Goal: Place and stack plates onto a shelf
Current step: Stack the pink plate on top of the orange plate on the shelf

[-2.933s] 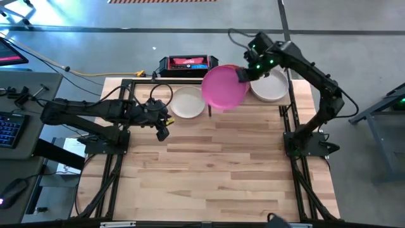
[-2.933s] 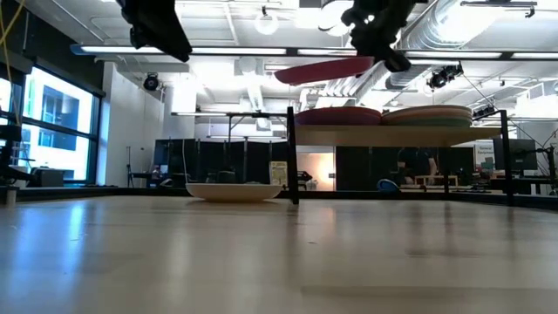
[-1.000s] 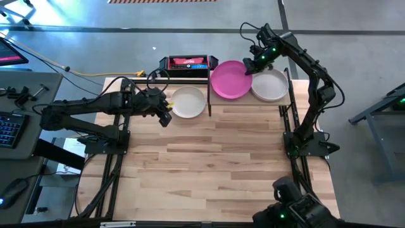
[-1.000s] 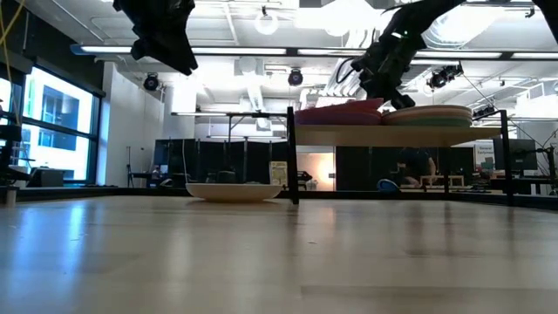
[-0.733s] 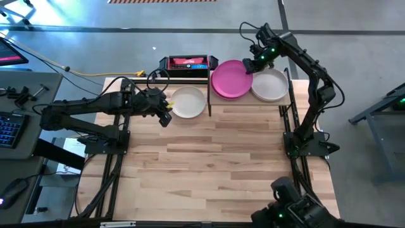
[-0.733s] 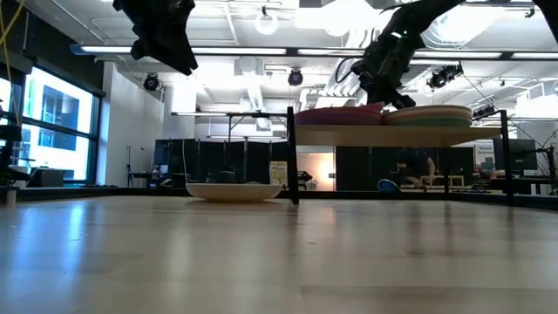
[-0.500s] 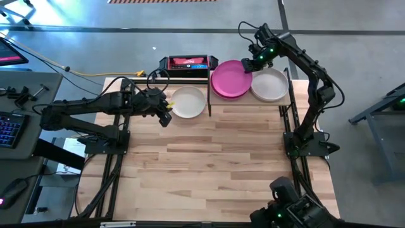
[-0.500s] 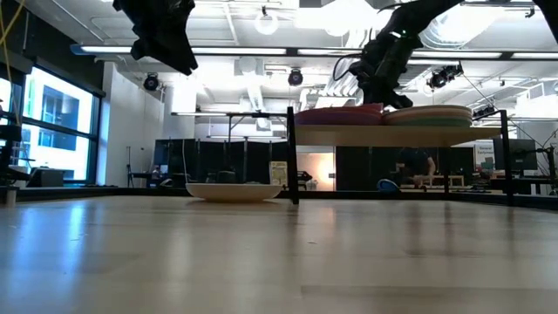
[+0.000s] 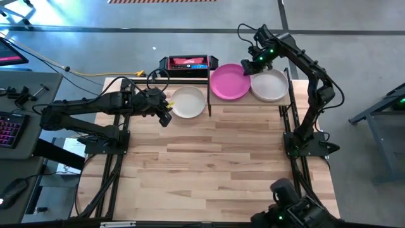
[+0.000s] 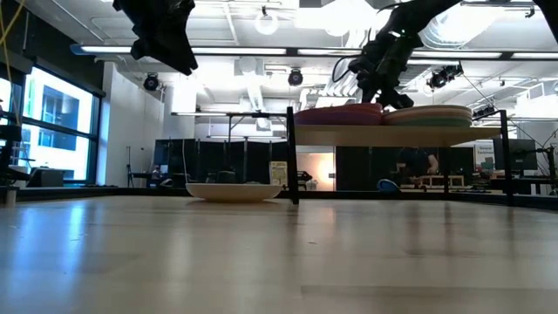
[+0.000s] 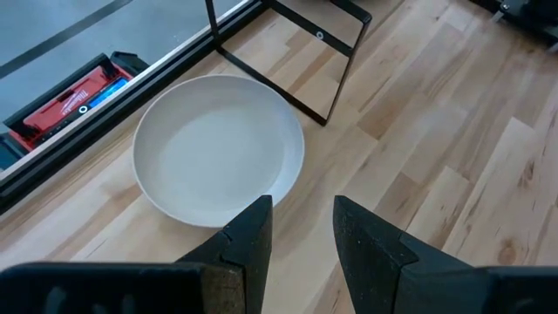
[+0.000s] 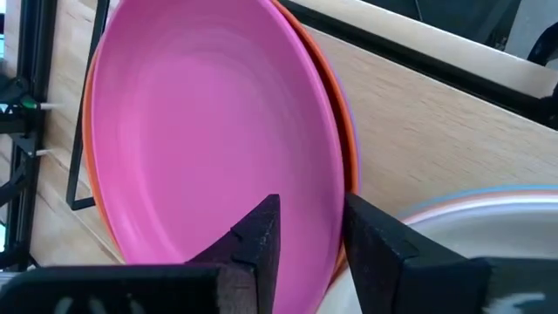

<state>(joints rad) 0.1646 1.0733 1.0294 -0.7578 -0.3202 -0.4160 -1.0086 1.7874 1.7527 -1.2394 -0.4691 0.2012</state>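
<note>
Left of the shelf (image 9: 250, 101), on the bare tabletop (image 9: 221, 164): left gripper (image 9: 166, 114), hovering just past the near-left edge of a white plate (image 9: 188, 102), fingers (image 11: 248, 234) parted with only a narrow gap, pinching nothing. In the left wrist view, that same white plate (image 11: 218, 150) lying flat on the wood just ahead of the left gripper (image 11: 301, 231), with the shelf's black posts (image 11: 340, 65) beyond it. Low view: white plate (image 10: 234, 190) resting on the tabletop just left of the front post (image 10: 291, 155), left gripper (image 10: 161, 30) high above it.

Behind the white plate, off the table's far edge: a red-and-black case (image 9: 188, 63).

On the shelf itself, left half: a magenta plate (image 9: 229, 83) topping a stack, orange rim (image 12: 342, 131) of the plate beneath peeking out. Right gripper (image 9: 248, 64) above the far-right edge of that magenta plate, fingers (image 12: 261, 235) spread slightly, straddling the rim in the right wrist view, though contact cannot be told. Low view: right gripper (image 10: 377, 83) just over the stack (image 10: 338, 114).

Right half of the shelf: a second stack topped by a cream plate (image 9: 270, 85), just beside the magenta one.
</note>
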